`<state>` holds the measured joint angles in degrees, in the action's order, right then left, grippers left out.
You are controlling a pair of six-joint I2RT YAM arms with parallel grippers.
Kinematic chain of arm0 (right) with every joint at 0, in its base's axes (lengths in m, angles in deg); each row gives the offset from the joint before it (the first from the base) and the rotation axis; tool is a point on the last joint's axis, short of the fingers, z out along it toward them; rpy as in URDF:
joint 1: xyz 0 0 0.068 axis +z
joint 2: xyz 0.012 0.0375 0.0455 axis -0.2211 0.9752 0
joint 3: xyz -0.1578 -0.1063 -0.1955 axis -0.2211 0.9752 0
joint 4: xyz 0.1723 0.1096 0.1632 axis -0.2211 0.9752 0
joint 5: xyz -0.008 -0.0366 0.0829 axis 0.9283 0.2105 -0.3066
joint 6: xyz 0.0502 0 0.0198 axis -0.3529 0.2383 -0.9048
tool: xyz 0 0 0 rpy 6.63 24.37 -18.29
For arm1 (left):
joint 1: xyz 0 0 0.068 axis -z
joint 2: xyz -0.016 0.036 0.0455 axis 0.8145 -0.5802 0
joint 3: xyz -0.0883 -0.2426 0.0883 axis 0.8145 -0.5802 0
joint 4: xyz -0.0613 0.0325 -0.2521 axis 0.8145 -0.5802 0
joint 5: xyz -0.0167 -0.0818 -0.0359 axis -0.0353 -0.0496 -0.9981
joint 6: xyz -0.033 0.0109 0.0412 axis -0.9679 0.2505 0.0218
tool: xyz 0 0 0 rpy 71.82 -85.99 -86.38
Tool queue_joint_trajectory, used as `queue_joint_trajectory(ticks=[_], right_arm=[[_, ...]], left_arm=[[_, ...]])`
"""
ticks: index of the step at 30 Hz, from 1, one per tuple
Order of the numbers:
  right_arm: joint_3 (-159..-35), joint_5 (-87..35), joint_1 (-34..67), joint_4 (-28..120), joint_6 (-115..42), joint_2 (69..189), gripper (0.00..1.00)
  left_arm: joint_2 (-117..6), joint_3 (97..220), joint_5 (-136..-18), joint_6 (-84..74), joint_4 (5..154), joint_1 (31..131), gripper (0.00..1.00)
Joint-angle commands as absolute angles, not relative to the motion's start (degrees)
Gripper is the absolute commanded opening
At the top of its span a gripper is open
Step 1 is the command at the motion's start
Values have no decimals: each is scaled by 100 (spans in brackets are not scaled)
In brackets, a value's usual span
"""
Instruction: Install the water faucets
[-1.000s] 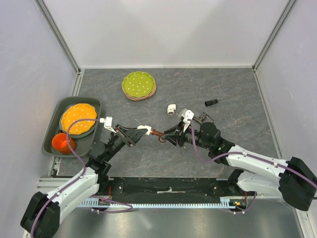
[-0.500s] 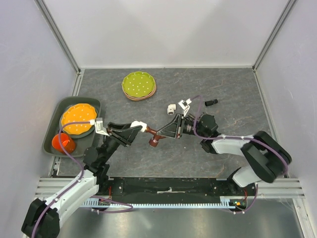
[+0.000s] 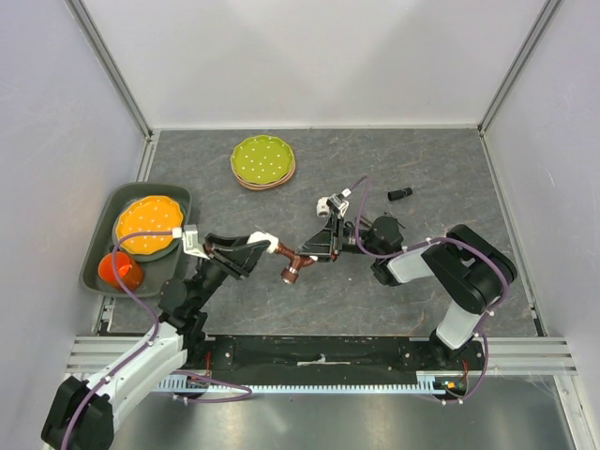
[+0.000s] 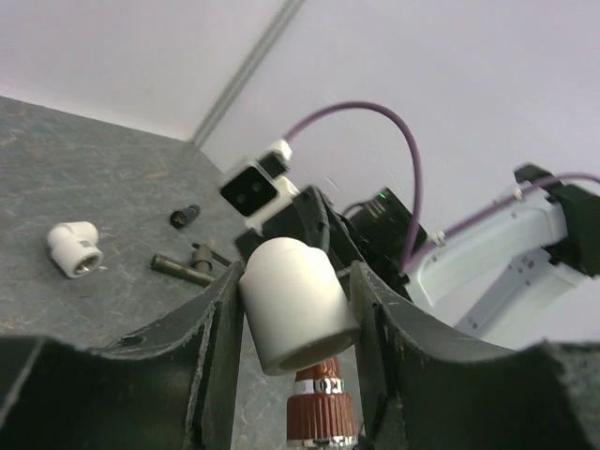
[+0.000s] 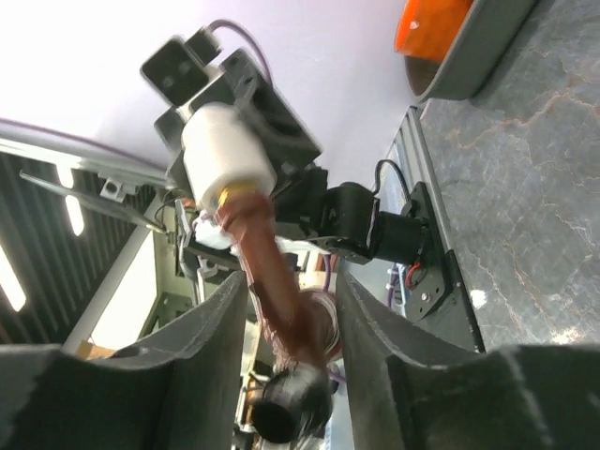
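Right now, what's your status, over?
Left gripper shut on white elbow. Right gripper letting go of brown faucet, its end at the elbow's mouth. Grey faucet lying on table. Nothing blocking.

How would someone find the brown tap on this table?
Look at the middle of the grey table, where the left gripper and right gripper meet. The reddish-brown faucet hangs between them, one end in a white elbow fitting; nothing else there is brown.
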<state>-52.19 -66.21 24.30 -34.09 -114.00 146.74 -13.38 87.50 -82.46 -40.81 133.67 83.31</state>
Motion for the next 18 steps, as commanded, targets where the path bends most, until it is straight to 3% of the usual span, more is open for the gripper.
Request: queue_joint_trajectory(ticks=[1,11,18], right_arm=[[-5358,-6028,2335,-5496,-11507,14754,57],[-4883,-6010,1896,-5496,-11024,14394,98],[-4602,-5975,1632,-5260,-10357,13938,98]], left_arm=[[-1236,8655,-8871,-4215,13911,8521,2],[-815,8822,-8027,-4628,12497,8521,2],[-717,9050,-7368,-4787,11267,8521,2]])
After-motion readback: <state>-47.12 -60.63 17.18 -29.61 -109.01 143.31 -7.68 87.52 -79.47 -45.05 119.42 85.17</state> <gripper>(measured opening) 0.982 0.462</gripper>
